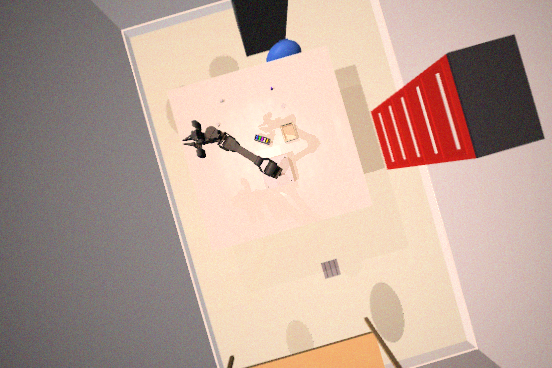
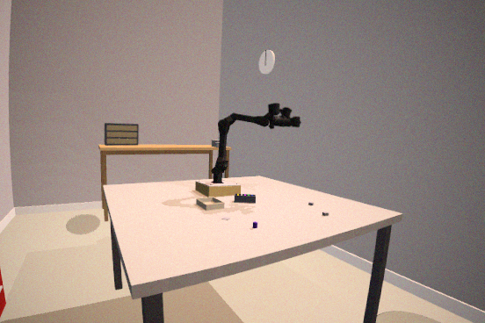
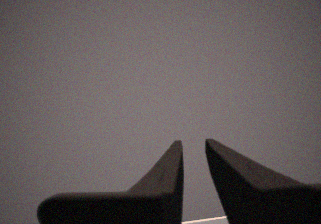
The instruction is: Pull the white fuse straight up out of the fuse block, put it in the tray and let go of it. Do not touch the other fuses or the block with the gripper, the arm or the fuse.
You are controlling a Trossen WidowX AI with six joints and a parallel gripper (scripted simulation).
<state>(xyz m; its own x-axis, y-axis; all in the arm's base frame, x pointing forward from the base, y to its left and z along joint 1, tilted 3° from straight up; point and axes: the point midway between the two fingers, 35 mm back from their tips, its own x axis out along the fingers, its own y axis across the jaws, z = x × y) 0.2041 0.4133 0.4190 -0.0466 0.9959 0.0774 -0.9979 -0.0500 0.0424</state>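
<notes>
One tray (image 2: 210, 203), one fuse block (image 2: 244, 198), two tables (image 2: 169, 246).

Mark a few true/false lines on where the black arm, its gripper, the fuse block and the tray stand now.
1. The black parallel-jaw gripper hangs high above the table, far from the dark fuse block. True.
2. The gripper holds the white fuse. False: its fingers are nearly closed with nothing between them.
3. The shallow tan tray sits beside the fuse block. True.
4. The wrist camera looks down at the tray. False: it shows only grey wall.
</notes>
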